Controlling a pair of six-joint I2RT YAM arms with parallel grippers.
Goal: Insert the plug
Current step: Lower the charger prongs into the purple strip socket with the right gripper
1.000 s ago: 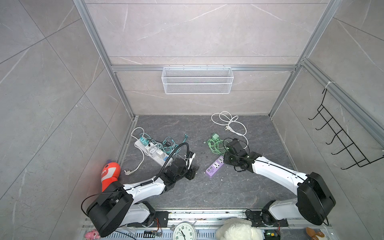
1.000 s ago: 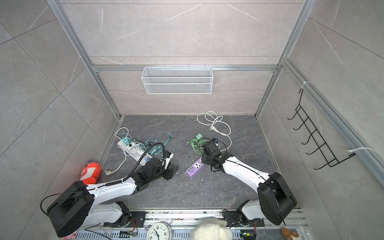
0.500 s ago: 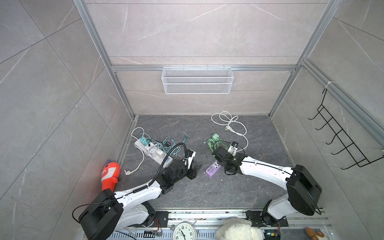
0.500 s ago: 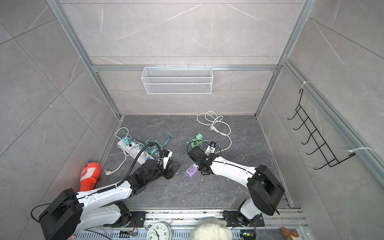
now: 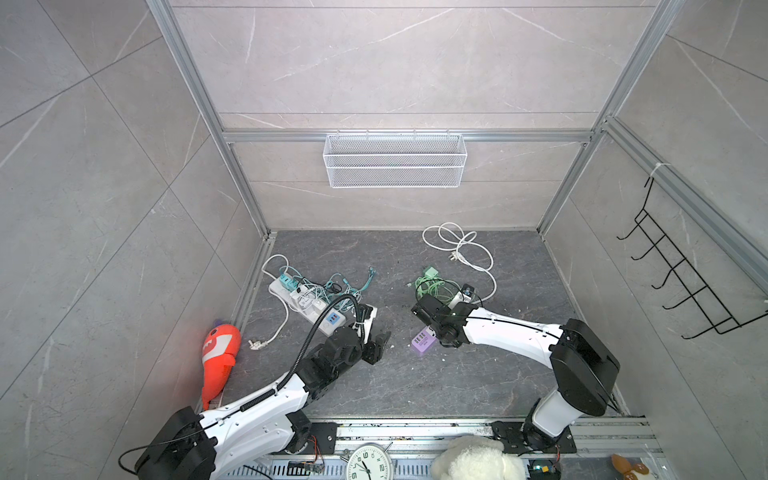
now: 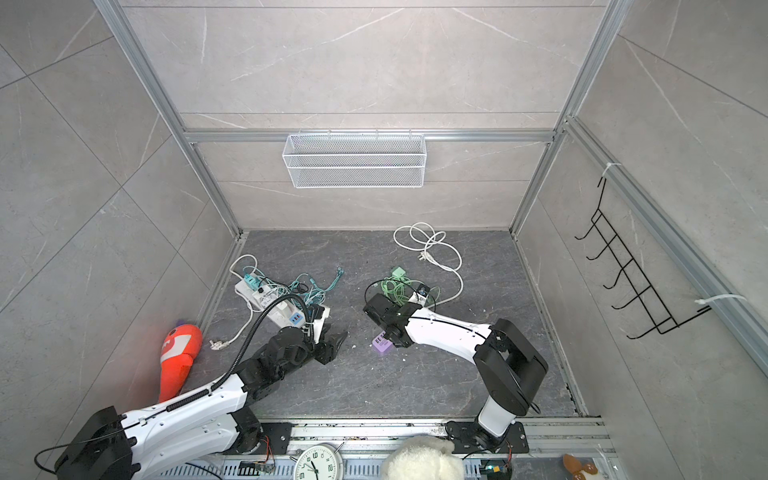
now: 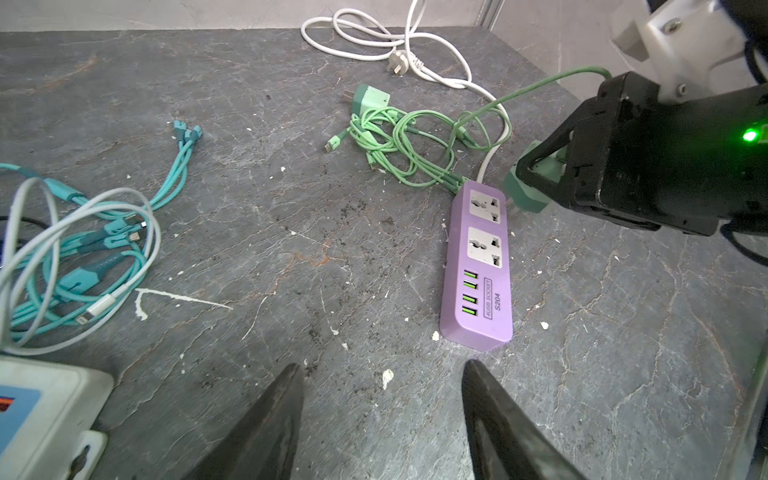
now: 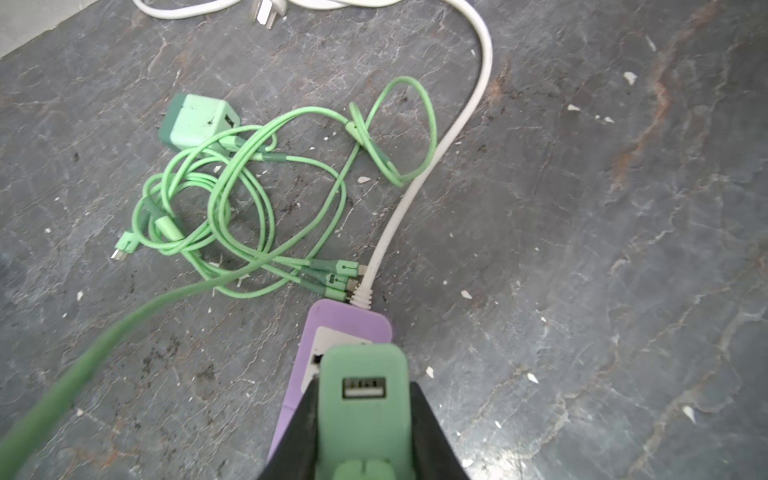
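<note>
Green held plug (image 8: 362, 411), green loose plug (image 8: 198, 122): two; purple strip (image 7: 478, 328): one

Pale grey marble-look wall panels (image 5: 395, 62) close in 3 sides of the cell, held in an aluminium frame (image 5: 407, 136) whose back rail carries a white wire-mesh basket (image 5: 395, 160). A black wire hook rack (image 5: 685, 264) hangs on the right wall. The floor (image 5: 415, 386) is a dark grey veined slab, scattered with white flecks, under soft, even light.
</note>
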